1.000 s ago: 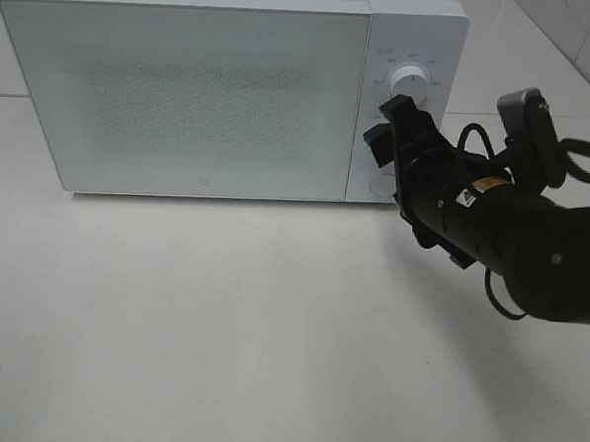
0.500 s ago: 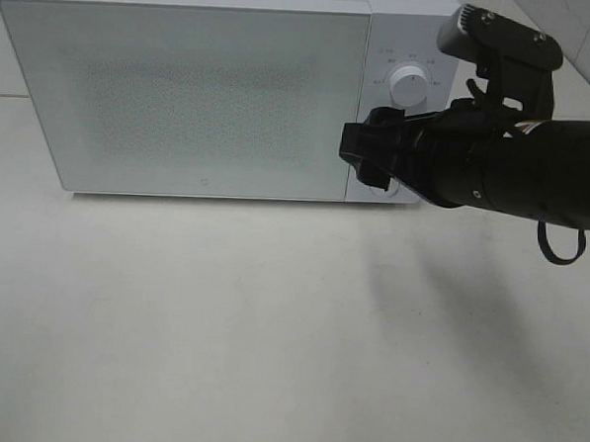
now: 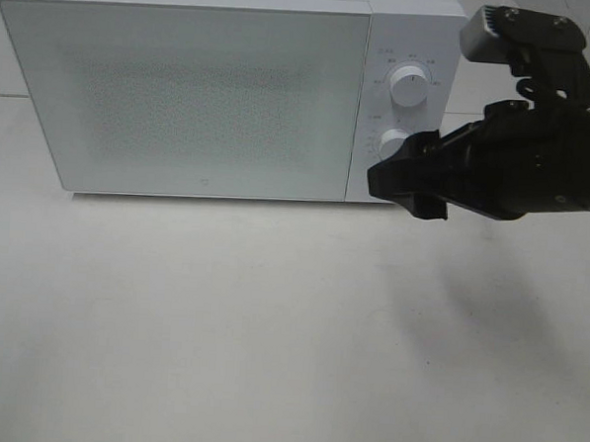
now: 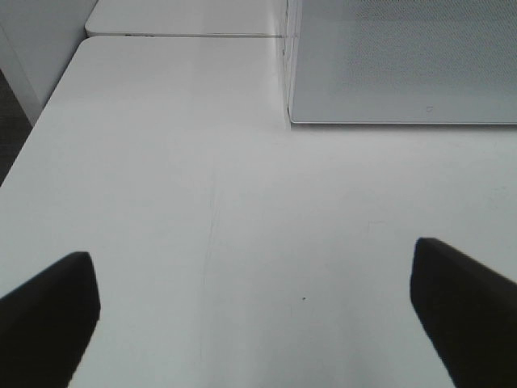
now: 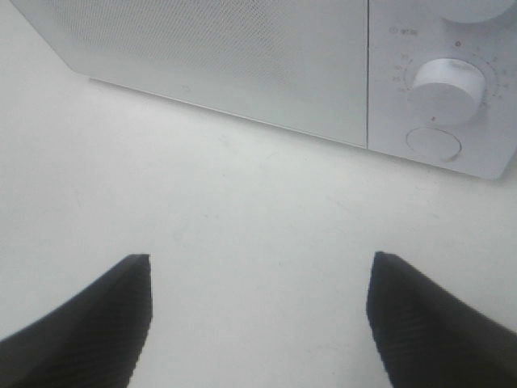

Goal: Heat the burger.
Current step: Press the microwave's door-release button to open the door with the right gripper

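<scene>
White microwave (closed), right gripper beside

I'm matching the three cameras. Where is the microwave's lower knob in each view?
High camera: lower knob on the control panel, under the upper knob.
Left wrist: not in it.
Right wrist: lower knob beside the round button.
Shared landmark: the microwave door.

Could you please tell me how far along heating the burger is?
Done, apparently: the microwave door is shut and no burger shows, so it may be inside. In hand: the right gripper, fingers open, hangs before the lower knob. Left: setting the time, unless already set.
</scene>
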### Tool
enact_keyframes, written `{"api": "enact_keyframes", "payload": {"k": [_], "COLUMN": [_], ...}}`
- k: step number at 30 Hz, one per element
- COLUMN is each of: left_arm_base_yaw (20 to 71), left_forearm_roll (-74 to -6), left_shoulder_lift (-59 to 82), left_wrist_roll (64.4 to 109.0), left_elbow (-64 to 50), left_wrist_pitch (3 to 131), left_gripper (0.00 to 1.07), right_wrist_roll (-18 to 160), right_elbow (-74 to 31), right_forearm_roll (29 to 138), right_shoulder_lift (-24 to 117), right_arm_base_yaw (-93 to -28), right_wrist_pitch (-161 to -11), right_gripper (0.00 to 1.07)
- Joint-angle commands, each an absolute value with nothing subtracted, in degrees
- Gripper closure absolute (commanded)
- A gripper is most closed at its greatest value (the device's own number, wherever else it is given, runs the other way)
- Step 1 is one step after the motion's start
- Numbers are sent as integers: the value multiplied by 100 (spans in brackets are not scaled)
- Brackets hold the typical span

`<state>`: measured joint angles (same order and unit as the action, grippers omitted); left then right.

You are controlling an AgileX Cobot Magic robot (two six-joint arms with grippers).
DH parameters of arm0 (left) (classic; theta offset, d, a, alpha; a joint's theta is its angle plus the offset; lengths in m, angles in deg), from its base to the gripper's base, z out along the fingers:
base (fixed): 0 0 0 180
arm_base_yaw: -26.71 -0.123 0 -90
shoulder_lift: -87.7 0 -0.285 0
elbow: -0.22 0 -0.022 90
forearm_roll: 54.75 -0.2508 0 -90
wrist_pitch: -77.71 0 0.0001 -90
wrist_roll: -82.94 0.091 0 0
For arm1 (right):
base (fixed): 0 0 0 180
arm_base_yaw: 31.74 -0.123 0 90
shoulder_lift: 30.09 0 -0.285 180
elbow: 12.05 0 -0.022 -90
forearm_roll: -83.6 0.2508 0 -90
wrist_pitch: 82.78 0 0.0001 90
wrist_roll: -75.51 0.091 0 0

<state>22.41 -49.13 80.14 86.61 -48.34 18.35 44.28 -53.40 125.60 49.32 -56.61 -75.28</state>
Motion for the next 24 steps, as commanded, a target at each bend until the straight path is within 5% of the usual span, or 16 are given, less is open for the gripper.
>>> {"api": "enact_keyframes", "payload": {"k": [1, 12, 24], "left_arm_base_yaw": [2276, 2276, 2276], "left_forearm_roll": [-4879, -4879, -4879], "left_shoulder_lift": [8151, 8151, 8151], "left_wrist_roll": [8638, 8638, 8638], "left_elbow": [-4852, -4852, -4852], "left_wrist_pitch": [1881, 1881, 1881], "left_gripper": [9, 9, 9], "right_wrist_roll": [4497, 7138, 7620], "right_elbow": [-5294, -4876, -4973], "right_forearm_roll": [12331, 9042, 8360], "right_shoulder_lift": [4771, 3408, 1752], "right_arm_base_yaw": [-5489, -5117, -5117], "right_wrist_pitch": [-7201, -5322, -4193], "right_gripper": [33, 33, 33]}}
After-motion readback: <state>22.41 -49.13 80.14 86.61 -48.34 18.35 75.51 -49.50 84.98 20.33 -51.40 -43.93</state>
